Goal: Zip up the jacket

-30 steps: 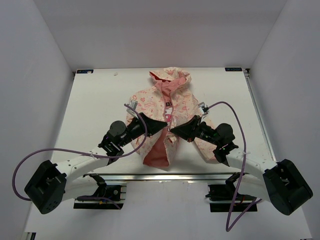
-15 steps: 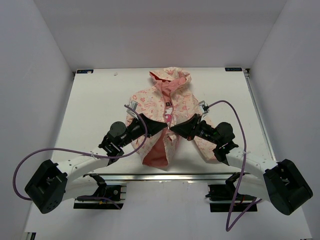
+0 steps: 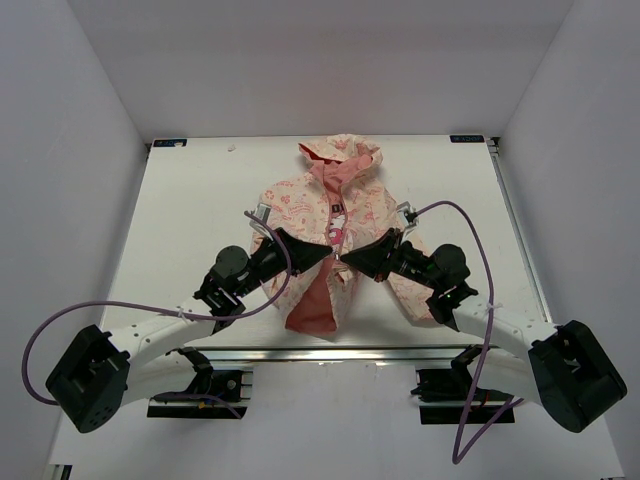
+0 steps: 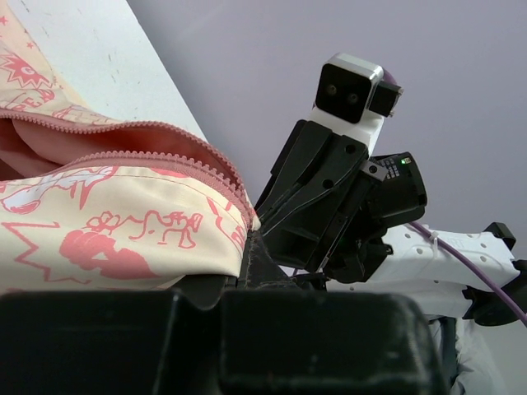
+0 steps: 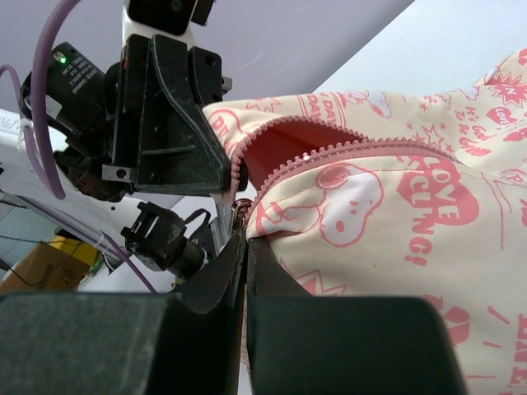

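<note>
The jacket (image 3: 345, 215) lies flat on the table with its hood at the far end. It is cream with a pink print, and its lower front is open, showing pink lining (image 3: 315, 300). My left gripper (image 3: 327, 256) is shut on the jacket's left front edge by the pink zipper strip (image 4: 156, 156), pinching fabric (image 4: 123, 230). My right gripper (image 3: 346, 258) is shut on the right front edge (image 5: 370, 214), right beside a small metal slider (image 5: 239, 211). The two gripper tips almost meet at the zipper, about halfway down the front.
The white table (image 3: 190, 210) has walls on three sides and a metal rail (image 3: 330, 352) along its near edge. Purple cables (image 3: 470, 240) loop off both arms. Each wrist view shows the other gripper close ahead: the right gripper (image 4: 329, 197) and the left gripper (image 5: 165, 123).
The left arm's elbow and base link have shifted a little to the left and down. Both gripper tips stay pinched at the same spot on the zipper.
</note>
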`<state>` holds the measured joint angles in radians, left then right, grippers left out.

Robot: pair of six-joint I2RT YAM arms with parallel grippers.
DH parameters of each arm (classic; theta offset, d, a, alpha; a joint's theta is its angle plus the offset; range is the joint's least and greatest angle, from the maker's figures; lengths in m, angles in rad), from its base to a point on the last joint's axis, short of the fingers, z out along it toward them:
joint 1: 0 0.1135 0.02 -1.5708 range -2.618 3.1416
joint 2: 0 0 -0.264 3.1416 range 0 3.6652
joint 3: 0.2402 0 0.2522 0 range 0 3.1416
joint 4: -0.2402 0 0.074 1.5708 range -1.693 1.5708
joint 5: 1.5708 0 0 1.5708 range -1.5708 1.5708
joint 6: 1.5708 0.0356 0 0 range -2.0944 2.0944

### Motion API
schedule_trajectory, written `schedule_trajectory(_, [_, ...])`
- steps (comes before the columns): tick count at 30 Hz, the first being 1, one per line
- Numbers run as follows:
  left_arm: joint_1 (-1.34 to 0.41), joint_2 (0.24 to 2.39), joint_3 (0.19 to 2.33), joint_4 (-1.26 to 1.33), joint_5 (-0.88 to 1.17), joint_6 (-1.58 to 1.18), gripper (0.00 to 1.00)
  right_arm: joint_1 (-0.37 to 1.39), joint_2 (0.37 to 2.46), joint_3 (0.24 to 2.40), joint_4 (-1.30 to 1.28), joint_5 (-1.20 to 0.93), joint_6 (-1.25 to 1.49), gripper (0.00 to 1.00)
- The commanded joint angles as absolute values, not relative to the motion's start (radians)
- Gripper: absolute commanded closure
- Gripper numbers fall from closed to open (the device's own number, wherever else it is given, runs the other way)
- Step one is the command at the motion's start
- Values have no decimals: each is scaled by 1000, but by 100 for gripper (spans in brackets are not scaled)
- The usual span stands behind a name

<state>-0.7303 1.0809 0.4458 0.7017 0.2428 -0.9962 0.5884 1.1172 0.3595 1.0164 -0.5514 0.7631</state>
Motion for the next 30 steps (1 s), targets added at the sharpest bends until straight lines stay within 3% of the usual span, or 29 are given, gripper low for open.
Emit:
schedule_trajectory(1, [-732, 1052, 439, 736, 229, -1003, 100, 586, 1086, 385, 1042, -571, 738, 100])
schedule_trajectory(30, [-739, 1085, 426, 802, 247, -1023, 100, 584, 1123, 402, 1117, -572, 779, 100])
